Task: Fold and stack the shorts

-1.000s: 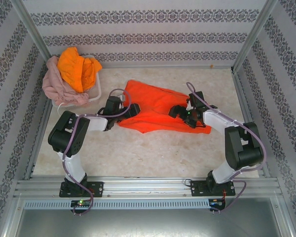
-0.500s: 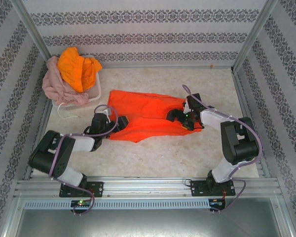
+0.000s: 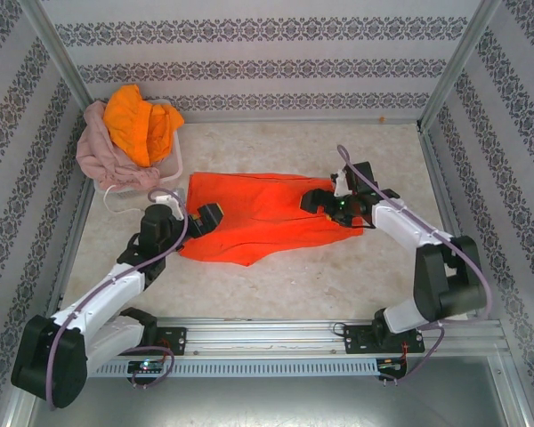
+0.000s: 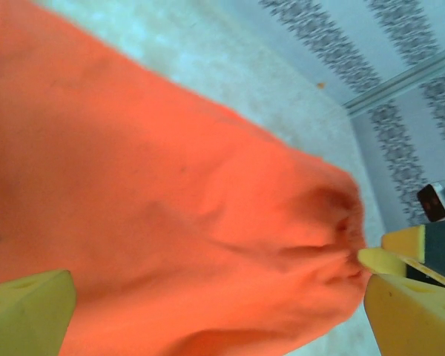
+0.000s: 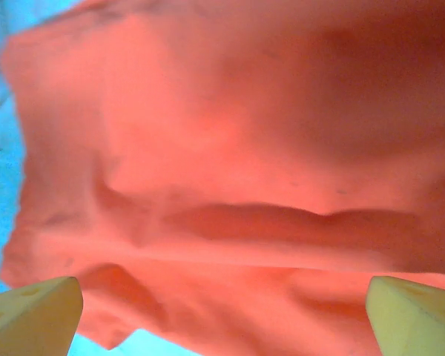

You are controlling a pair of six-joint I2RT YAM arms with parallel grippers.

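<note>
The red-orange shorts [image 3: 262, 218] lay spread flat mid-table [image 3: 276, 285], their left edge near the white basket [image 3: 174, 160] at the back left corner, with bare tabletop open in front of them and behind towards the back right. The pink shorts [image 3: 96, 147] and yellow-orange shorts [image 3: 138, 120] sat heaped in that basket. The left gripper [image 3: 206, 217] was at the cloth's left edge, the right gripper [image 3: 319, 203] over its right end. Both had jaws wide apart, pinching nothing. In the wrist views, yellow fingertips [image 5: 37, 304] framed rumpled fabric. Whether either gripper touched the cloth was hard to tell, and the basket was mostly buried under its load.
</note>
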